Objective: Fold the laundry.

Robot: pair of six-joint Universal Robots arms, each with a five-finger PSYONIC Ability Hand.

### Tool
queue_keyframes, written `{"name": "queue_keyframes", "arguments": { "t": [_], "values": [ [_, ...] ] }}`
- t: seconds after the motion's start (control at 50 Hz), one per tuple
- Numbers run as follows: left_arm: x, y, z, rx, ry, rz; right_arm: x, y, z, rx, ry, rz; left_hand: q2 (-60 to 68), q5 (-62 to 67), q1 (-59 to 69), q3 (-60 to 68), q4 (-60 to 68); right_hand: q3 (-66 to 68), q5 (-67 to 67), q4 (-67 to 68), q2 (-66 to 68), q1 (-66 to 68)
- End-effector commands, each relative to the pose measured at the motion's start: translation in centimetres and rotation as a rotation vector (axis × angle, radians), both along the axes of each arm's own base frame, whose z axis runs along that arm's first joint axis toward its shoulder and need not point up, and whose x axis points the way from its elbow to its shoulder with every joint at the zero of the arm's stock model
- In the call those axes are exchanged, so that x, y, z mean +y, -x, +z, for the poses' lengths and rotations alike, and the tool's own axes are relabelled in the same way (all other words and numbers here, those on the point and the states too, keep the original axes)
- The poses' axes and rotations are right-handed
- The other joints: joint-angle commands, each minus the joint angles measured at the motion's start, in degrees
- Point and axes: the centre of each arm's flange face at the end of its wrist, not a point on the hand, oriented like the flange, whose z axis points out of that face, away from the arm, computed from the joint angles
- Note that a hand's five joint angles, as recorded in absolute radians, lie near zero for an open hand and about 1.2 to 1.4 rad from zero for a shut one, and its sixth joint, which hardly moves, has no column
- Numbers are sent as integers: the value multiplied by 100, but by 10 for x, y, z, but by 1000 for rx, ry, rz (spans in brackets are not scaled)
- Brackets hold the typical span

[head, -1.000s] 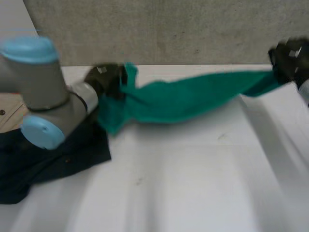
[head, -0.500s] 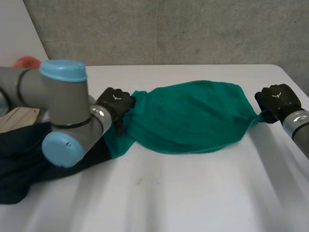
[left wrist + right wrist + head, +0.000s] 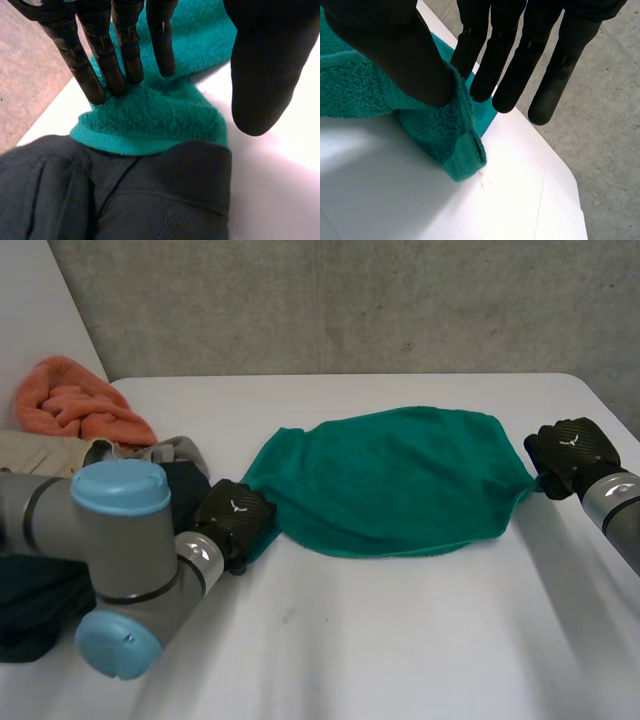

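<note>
Two hands sat on one green towel [image 3: 400,480], which lay spread flat on the white table [image 3: 400,640]. My left hand [image 3: 235,520] was at the towel's left corner. In its wrist view I saw its fingers [image 3: 125,55] straight and pressing down on the pile, with the thumb held off to the side, clear of the cloth, so nothing was gripped there. My right hand [image 3: 570,452] was at the towel's right corner, and I saw that corner clamped between the thumb and the straight fingers, the hem bunched and drooping below the thumb. A dark garment [image 3: 125,200] lay just beside the towel's left corner, its edge against the green pile. Farther out on that same side of the towel were a beige garment [image 3: 50,452] and an orange cloth [image 3: 80,410], both well apart from it
</note>
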Motion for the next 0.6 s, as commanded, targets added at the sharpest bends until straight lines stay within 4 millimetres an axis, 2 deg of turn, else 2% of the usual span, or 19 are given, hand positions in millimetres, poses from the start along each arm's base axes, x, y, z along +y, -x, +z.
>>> {"name": "queue_keyframes", "arguments": {
  "t": [0.02, 0.12, 0.36, 0.5, 0.56, 0.6],
  "values": [
    [-21, 3, -10, -21, -32, 21, 0, 2, -2, -1, -6, -5, 673, 737, 731, 651, 719, 1166, 1251, 1123, 1250, 1542],
    [-37, 5, -16, -19, -35, 30, 0, 2, -4, 1, -11, -4, 1009, 1073, 1067, 986, 1055, 1166, 1251, 1123, 1250, 1542],
    [-55, 10, -24, -55, -1, 25, -2, 4, -6, 7, -14, -8, 2910, 2974, 2968, 2887, 2955, 1166, 1251, 1123, 1250, 1542],
    [-65, 9, -29, -63, 5, 29, -3, 5, -7, 7, -15, -11, 3045, 3109, 3102, 3022, 3090, 1166, 1251, 1123, 1250, 1542],
    [-66, 8, -26, -65, 6, 35, -3, 6, -6, 7, -12, -14, 4957, 5021, 5014, 4934, 5002, 1166, 1251, 1123, 1250, 1542],
    [-65, 7, -18, -58, 9, 39, -3, 6, -2, 7, -5, -17, 4961, 5025, 5019, 4938, 5007, 1166, 1251, 1123, 1250, 1542]
  ]
}}
